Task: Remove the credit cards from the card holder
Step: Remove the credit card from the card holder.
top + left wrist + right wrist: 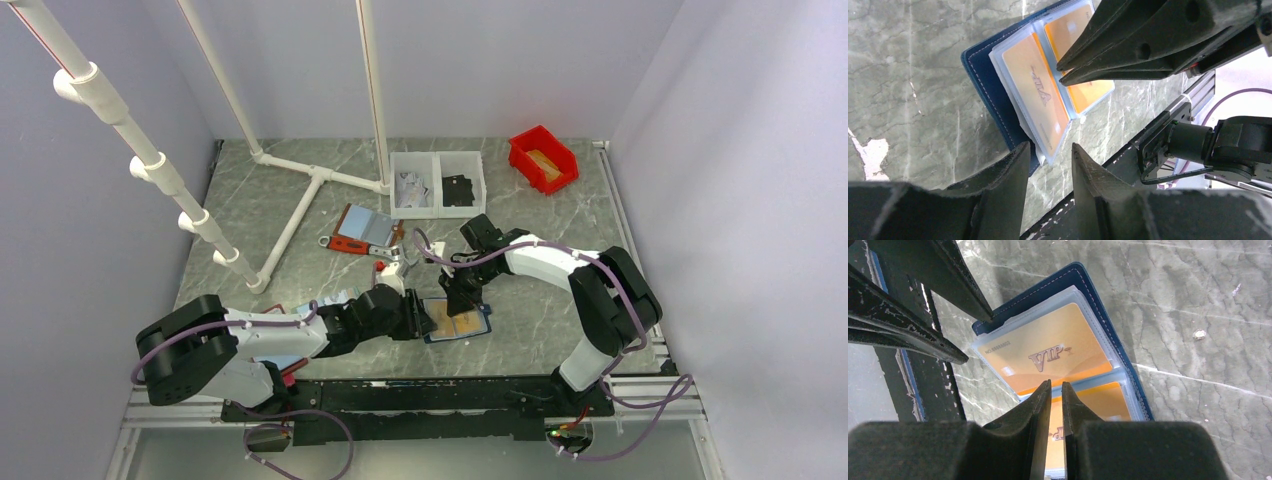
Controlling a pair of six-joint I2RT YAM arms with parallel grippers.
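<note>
Card holder (988,90) lies open and flat on the table (535,330), with an arm on either side of it.

Left gripper (1048,156): at the holder's left edge, low to the surface. Jaws are released and stand apart. A corner of the navy cover and the clear sleeve reaches into the gap between them, and neither finger visibly presses on it.

Right gripper (1056,386): over the holder's centre fold. Jaws are drawn almost together with only a thin slit left, tips at the seam between the two sleeves. Whether they pinch the sleeve plastic I cannot tell.

Holder: navy cover with pale stitching along the rim and clear light-blue pockets inside. Credit cards (1048,352) sit in the pockets, one per half, both orange-gold. "VIP" lettering is readable on the one farther from the right fingers (those fingers cover most of the other in the right wrist view).

Surface: grey-green marbled top with pale veins, and a whitish chipped patch a little off the holder's navy edge.

Around the holder:
- Just beyond it, to the far left, a red-edged holder (360,230) lies open.
- Farther back is a white two-compartment bin (437,183).
- To the far right is a red bin (543,158).
- A white pipe frame (300,200) stands well off to the far left.

Plain pale lavender walls enclose the table on three sides
</note>
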